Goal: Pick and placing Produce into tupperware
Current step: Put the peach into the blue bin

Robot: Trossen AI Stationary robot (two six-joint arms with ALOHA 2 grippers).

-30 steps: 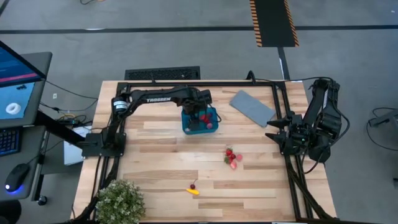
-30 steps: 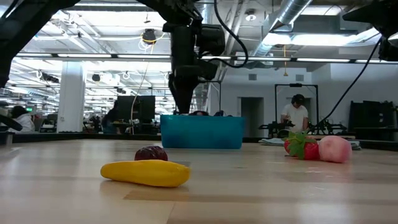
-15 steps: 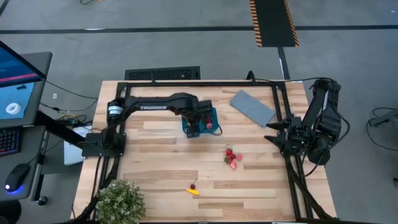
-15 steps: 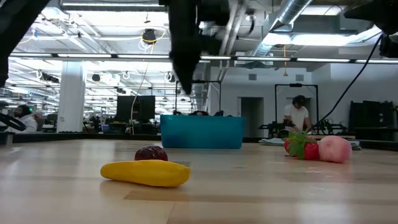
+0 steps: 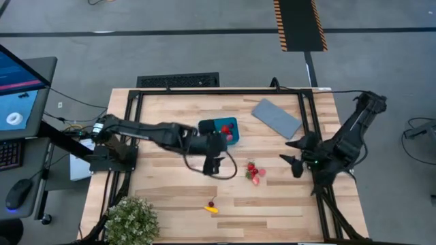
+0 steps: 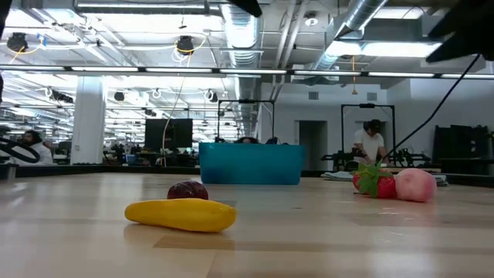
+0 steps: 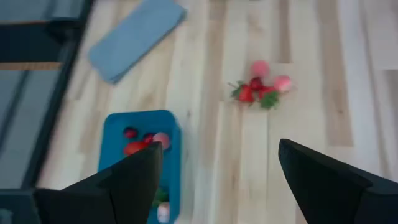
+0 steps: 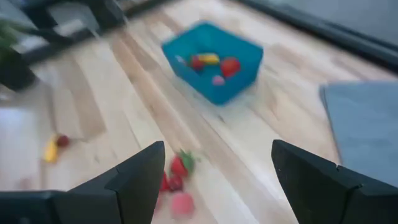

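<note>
The teal tupperware (image 5: 219, 128) stands at the table's far middle with several red and pink pieces and a yellow one inside (image 8: 214, 61). A cluster of red and pink berries (image 5: 254, 172) lies on the table right of centre. A yellow piece (image 5: 212, 210) and a dark berry (image 6: 187, 190) lie near the front edge. My left gripper (image 5: 215, 165) is open and empty, above the table between the tupperware and the cluster, which shows in its wrist view (image 7: 261, 88). My right gripper (image 5: 291, 163) is open and empty, just right of the cluster.
A folded grey cloth (image 5: 276, 117) lies at the far right. A leafy green plant (image 5: 131, 219) stands at the near left corner. A black frame (image 5: 204, 91) runs along the table's far and side edges. People show in the room behind the table in the low view.
My left gripper has risen from over the tupperware and gone toward the table's near edge, out of the low view, ending left of the berry cluster. My right gripper has gone toward the table's left, toward the cluster. The produce has stayed where it was.
</note>
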